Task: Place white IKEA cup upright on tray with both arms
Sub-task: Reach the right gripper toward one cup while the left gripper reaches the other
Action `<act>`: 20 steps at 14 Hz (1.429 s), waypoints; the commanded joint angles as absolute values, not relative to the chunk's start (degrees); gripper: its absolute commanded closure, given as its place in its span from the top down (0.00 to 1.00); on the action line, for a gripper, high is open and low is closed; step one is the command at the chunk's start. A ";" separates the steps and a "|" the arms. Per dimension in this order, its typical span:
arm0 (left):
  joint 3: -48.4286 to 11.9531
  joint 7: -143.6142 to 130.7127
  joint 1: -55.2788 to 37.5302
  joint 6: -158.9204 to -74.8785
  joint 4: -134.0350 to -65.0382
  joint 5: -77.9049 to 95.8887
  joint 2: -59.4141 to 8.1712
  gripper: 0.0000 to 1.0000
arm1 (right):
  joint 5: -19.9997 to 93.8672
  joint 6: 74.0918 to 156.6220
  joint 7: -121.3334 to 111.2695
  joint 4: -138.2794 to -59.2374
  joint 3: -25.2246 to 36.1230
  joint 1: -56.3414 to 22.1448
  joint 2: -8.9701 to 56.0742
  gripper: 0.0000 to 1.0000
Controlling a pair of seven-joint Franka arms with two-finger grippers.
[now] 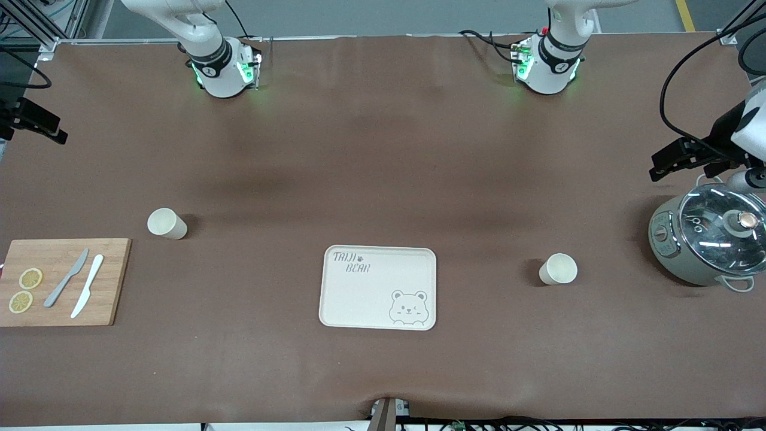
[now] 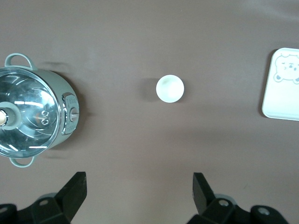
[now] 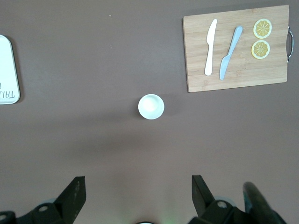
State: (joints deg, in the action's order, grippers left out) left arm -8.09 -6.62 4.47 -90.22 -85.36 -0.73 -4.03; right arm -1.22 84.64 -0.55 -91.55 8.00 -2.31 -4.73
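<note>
Tray [image 1: 378,288]: cream-white, flat on the brown table [image 1: 383,149], roughly mid-table and toward the front camera; bear face at its 5 o'clock corner in the front view, lettering at 11 o'clock.
Cup by the pot [image 1: 558,269]: white, standing upright, mouth up — at 3 o'clock from the tray in the front view, apart from it, toward the left arm's end.
Cup by the board [image 1: 167,224]: white, upright too, at about 10 o'clock from the tray, toward the right arm's end.
Left gripper [image 2: 140,193]: fingers spread wide, nothing between them — up in the air, over bare table near the cup by the pot.
Right gripper [image 3: 138,193]: fingers spread wide, holding nothing, over bare table near the cup by the board.
Pot [image 1: 709,239]: grey-green with a glass lid, at 3 o'clock from the nearer cup.
Cutting board [image 1: 63,281]: wooden, carrying a grey knife [image 1: 66,278], a white knife [image 1: 87,285] and two lemon slices [image 1: 25,290].
</note>
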 commanded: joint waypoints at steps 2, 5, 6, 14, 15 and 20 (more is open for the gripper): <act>-8.09 -6.77 4.48 -90.09 -84.02 -2.55 -5.09 1.00 | -1.85 84.46 -0.18 -91.58 7.65 -1.93 -5.45 1.00; -7.65 -6.07 4.83 -91.40 -81.57 -2.55 -10.35 1.00 | -1.85 84.55 -0.18 -91.58 7.65 -1.93 -5.36 1.00; -7.65 -6.33 5.27 -93.58 -81.65 -2.20 -12.37 1.00 | -1.76 84.99 -0.18 -91.58 7.65 -1.85 -5.19 1.00; -7.65 -7.38 5.80 -114.50 -88.84 -2.37 -23.46 1.00 | -2.98 84.64 -0.53 -90.18 7.73 -0.97 0.33 1.00; -7.65 -7.64 5.71 -115.30 -89.38 -2.37 -24.16 1.00 | -2.90 84.46 -0.44 -89.22 7.73 -0.71 1.13 1.00; -7.56 -7.91 5.54 -119.44 -89.74 -2.55 -29.35 1.00 | -3.16 85.51 -0.44 -88.86 7.73 0.52 3.85 1.00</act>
